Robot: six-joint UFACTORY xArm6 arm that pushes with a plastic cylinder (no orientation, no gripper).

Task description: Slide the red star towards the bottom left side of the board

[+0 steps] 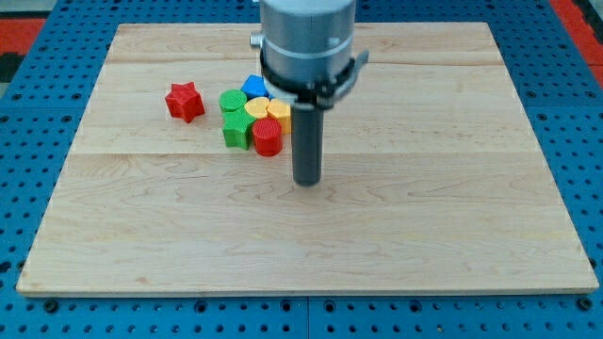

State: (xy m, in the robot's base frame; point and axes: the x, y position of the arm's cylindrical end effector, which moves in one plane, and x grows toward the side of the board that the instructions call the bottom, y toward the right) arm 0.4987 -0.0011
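Observation:
The red star (185, 102) lies alone on the wooden board (301, 235) at the upper left. My tip (307, 181) rests on the board near the centre, well to the right of the star and a little below it. Between them sits a tight cluster: a green round block (232, 101), a green star-like block (236, 130), a blue block (254, 87), a yellow block (258, 107), a yellow heart-like block (279, 112) and a red round block (268, 137). The tip is just right of the red round block, apart from it.
The arm's grey body (307, 42) hides the board's top middle and part of the cluster. A blue pegboard surface (28, 141) surrounds the board on all sides.

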